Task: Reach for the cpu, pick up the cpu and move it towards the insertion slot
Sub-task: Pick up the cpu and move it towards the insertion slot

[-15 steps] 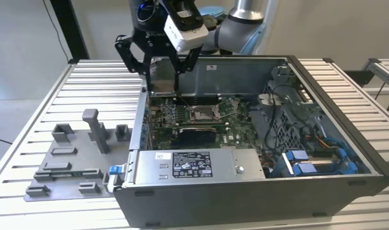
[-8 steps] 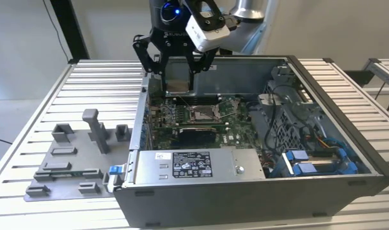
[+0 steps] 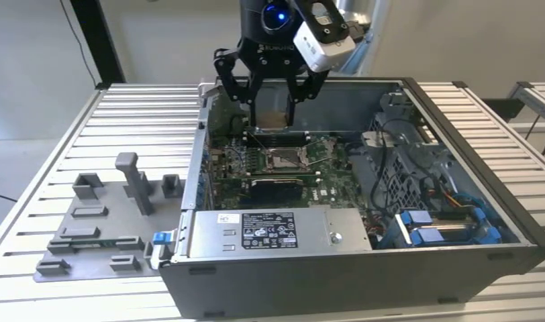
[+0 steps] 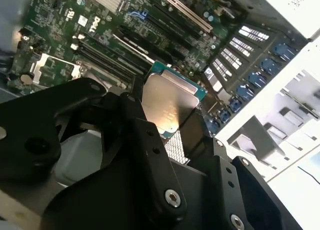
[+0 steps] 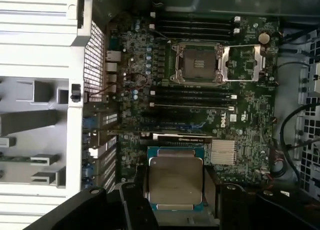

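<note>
In the exterior view, your black two-fingered gripper (image 3: 272, 126) hangs above the open grey computer case (image 3: 344, 282), fingers clamped on the small thin square silvery cpu (image 3: 272, 118). The silver-framed square insertion slot (image 3: 287, 158) lies on the green motherboard (image 3: 331, 194) below. In the second wrist view you see the cpu (image 4: 170, 102) pinched by its edges between black fingers (image 4: 150, 145). In the first wrist view the cpu (image 5: 175, 182) is apart from the slot (image 5: 195, 64), whose frame lies open.

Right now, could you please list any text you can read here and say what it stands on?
Labels on the silver metal power-supply box: print too small to read.
Green motherboard: a white maker's logo, left unquoted; other lettering too small to read.
Silvery square cpu: no readable marking.
</note>
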{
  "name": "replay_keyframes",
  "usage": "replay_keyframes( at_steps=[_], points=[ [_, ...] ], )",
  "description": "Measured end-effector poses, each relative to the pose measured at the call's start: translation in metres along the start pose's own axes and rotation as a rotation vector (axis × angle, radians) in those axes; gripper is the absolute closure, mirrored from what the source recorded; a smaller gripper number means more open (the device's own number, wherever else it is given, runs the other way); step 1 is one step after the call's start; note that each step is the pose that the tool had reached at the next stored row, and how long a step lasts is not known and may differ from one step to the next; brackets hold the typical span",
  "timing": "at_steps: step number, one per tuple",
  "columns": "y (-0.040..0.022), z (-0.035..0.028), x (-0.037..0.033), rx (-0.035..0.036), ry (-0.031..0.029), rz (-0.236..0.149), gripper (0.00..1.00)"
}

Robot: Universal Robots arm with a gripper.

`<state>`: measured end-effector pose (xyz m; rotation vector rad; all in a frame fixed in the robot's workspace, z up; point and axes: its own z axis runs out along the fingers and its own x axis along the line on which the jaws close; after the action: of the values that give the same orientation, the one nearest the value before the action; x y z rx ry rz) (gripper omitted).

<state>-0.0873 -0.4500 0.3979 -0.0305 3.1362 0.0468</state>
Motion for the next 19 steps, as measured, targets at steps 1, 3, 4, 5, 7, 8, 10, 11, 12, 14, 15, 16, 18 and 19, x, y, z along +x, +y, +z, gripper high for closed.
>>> replay_keyframes(
  at_steps=[1, 3, 4, 5, 7, 8, 10, 11, 12, 14, 15, 16, 18, 19],
  points=[
    [-0.0001, 0.0000, -0.0038, 0.0000, 0.0000, 0.000, 1.00],
    [-0.0002, 0.0001, -0.0108, -0.0001, 0.0001, 0.000, 1.00],
    [-0.0003, 0.0001, -0.0144, -0.0001, 0.0001, 0.000, 1.00],
    [-0.0003, 0.0001, -0.0179, -0.0001, 0.0001, 0.000, 1.00],
    [-0.0005, 0.0001, -0.0253, 0.0000, 0.0001, 0.000, 1.00],
    [-0.0006, 0.0001, -0.0289, 0.0000, 0.0001, 0.000, 1.00],
    [-0.0007, 0.0002, -0.0357, 0.0000, 0.0002, 0.000, 1.00],
    [-0.0008, 0.0002, -0.0387, -0.0001, 0.0001, 0.000, 1.00],
    [-0.0008, 0.0002, -0.0415, 0.0000, 0.0001, 0.000, 1.00],
    [-0.0009, 0.0002, -0.0468, 0.0000, 0.0002, 0.000, 1.00],
    [-0.0010, 0.0003, -0.0497, -0.0001, 0.0001, 0.000, 1.00],
    [-0.0010, 0.0002, -0.0530, 0.0001, 0.0001, 0.000, 1.00],
    [-0.0012, 0.0003, -0.0597, 0.0000, 0.0002, 0.000, 1.00],
    [-0.0013, 0.0003, -0.0627, 0.0000, 0.0002, 0.000, 1.00]
  ],
)
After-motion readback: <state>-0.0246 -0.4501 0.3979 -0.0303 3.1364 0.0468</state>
